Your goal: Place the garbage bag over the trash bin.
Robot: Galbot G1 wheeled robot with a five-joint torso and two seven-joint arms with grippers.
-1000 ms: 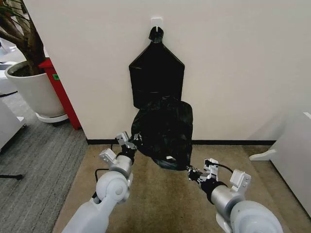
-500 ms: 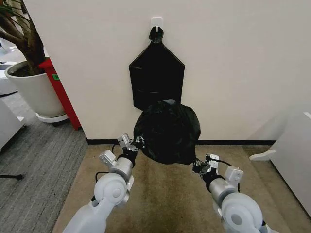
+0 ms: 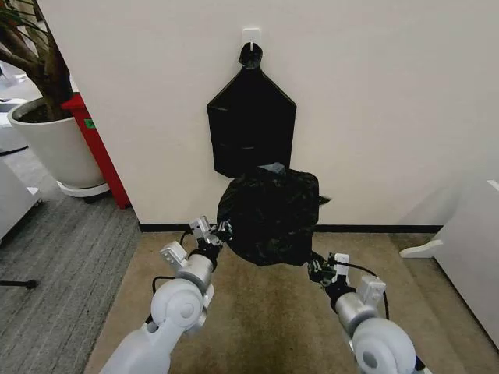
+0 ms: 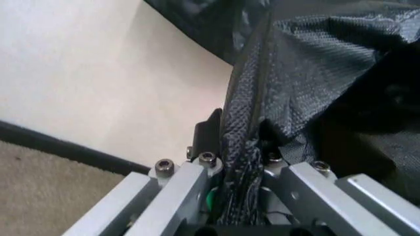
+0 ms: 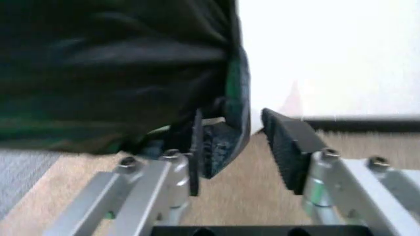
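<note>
The garbage bag (image 3: 269, 218) is a glossy black bag, puffed out in the air in front of the wall. My left gripper (image 3: 222, 231) is at its left edge. In the left wrist view the left gripper (image 4: 239, 157) is shut on a bunched fold of the garbage bag (image 4: 315, 73). My right gripper (image 3: 316, 269) is at the bag's lower right corner. In the right wrist view the right gripper (image 5: 243, 147) stands open, with the edge of the garbage bag (image 5: 226, 132) lying against one finger and a gap to the other. The trash bin is out of view.
A flat black bundle of bags (image 3: 251, 125) hangs from a white hook (image 3: 251, 35) on the wall behind. A large white plant pot (image 3: 54, 144) and a red panel (image 3: 95, 148) stand at the left. White furniture (image 3: 468, 257) is at the right. Tan carpet (image 3: 257, 327) lies below.
The bag has puffed out from a hanging, drooping shape. My right gripper has moved forward and down to the bag's lower right corner. The left gripper has shifted slightly.
</note>
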